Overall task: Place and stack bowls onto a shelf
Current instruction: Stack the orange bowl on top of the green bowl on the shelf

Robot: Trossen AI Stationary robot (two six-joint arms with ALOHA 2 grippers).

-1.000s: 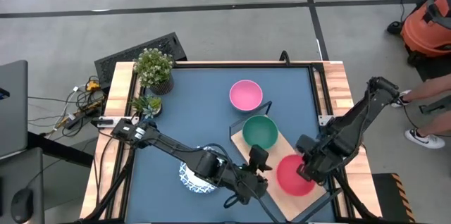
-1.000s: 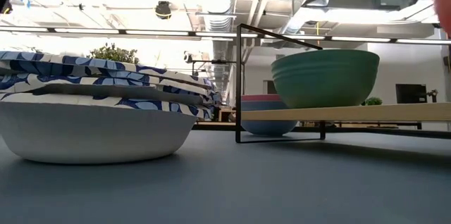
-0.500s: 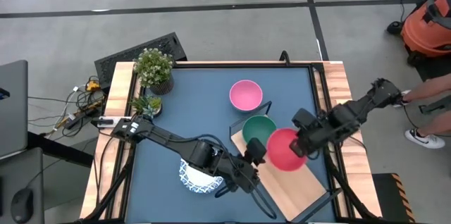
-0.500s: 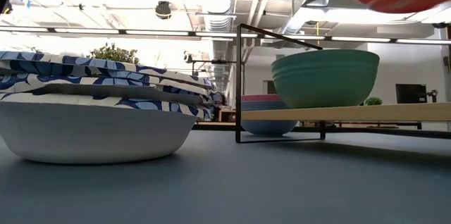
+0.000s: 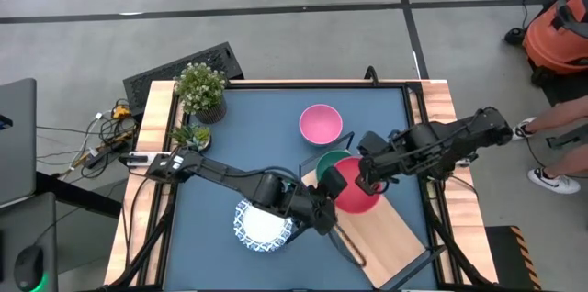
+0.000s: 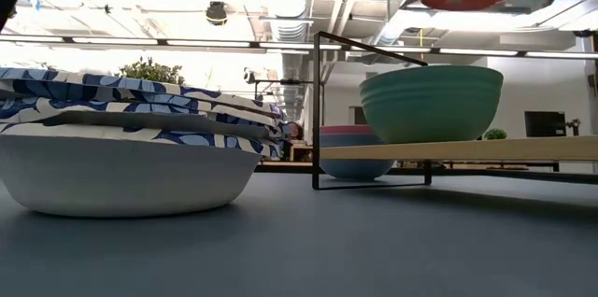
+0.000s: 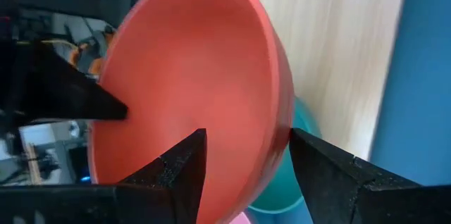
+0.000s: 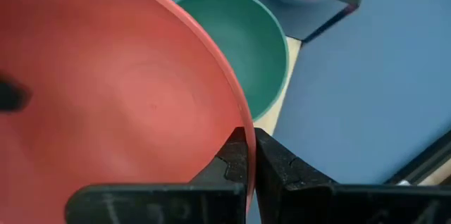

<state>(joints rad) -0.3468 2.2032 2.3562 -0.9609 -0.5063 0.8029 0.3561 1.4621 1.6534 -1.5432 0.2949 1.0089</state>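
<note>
Lifting red bowl point(image 5: 354, 191) off shelf point(image 5: 395, 237), now above green bowl point(image 5: 323, 159).

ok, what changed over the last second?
The right gripper, shut on the red bowl, lifted it off the shelf's near end and carried it over the green bowl. The left gripper, open, drew back toward it. Green, pink and patterned bowls stayed put.

one red bowl point(image 5: 356, 191), one green bowl point(image 5: 323, 160), one pink bowl point(image 5: 320, 123), one stack of patterned bowls point(image 5: 261, 228), one shelf point(image 5: 390, 237), two potted plants point(image 5: 200, 90)
</note>
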